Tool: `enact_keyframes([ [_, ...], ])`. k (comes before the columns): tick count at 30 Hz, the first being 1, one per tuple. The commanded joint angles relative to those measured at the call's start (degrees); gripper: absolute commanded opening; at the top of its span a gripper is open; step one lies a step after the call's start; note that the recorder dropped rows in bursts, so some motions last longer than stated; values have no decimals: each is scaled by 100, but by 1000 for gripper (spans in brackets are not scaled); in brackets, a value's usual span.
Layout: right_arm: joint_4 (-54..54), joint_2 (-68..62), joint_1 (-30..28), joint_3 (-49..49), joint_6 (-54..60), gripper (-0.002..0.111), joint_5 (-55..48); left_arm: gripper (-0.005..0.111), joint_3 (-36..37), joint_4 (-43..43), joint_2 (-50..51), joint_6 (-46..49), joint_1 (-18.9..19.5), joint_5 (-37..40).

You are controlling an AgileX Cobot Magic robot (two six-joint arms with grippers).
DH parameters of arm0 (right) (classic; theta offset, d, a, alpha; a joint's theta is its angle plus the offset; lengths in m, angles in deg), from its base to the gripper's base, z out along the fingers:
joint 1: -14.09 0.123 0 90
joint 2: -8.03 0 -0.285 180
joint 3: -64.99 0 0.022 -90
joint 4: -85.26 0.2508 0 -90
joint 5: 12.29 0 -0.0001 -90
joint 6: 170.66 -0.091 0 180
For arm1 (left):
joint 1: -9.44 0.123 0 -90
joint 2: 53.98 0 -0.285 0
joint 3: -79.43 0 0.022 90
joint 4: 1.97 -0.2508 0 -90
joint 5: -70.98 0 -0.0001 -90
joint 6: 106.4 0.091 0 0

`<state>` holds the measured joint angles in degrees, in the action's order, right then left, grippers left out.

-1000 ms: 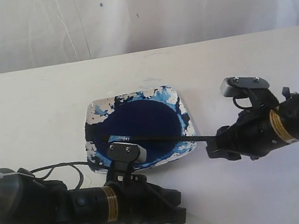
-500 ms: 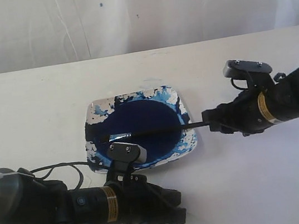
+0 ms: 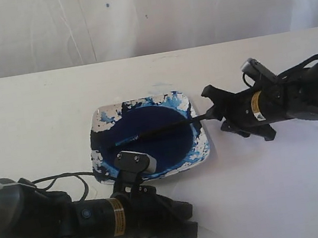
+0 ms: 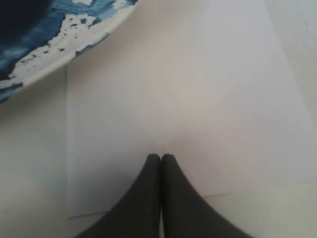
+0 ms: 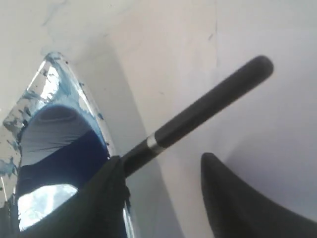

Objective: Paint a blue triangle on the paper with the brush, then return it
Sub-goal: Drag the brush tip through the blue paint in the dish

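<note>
The brush (image 3: 160,129) lies across the square paint dish (image 3: 100,119), bristle end over the navy pool and handle end sticking out past the right rim. My right gripper (image 3: 214,111) sits at that handle end and is open. In the right wrist view the black handle (image 5: 208,106) with its silver band runs past one finger (image 5: 106,198) and is not clamped between the two. My left gripper (image 3: 189,223) is shut on nothing, low over the white paper (image 4: 173,99) in front of the dish. No blue triangle shows on the paper.
The dish (image 4: 59,44) is smeared with blue and white and overlaps a corner of the paper. The left arm (image 3: 72,219) and its cable lie along the table's front left. A white curtain hangs behind the table.
My right gripper has swung from the front right of the dish toward the back, turning the brush handle with it, and its jaws now stand apart. The left arm has not moved.
</note>
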<state>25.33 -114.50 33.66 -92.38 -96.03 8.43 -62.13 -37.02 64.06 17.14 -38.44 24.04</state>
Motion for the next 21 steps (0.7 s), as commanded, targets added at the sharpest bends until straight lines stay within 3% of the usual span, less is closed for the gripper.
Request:
enact_keyframes([
  [1, 444, -80, 3, -93, 26, 45, 158, 0, 75, -236, 50, -18, -17, 501],
  [5, 658, -80, 3, -93, 47, 45, 198, 0, 75, -241, 50, -18, -17, 501],
  [14, 2255, -80, 3, -93, 950, 45, 255, 0, 75, -240, 50, -18, -17, 430],
  [21, 2431, -80, 3, -93, 826, 45, 510, 0, 75, -226, 50, -18, -17, 227],
])
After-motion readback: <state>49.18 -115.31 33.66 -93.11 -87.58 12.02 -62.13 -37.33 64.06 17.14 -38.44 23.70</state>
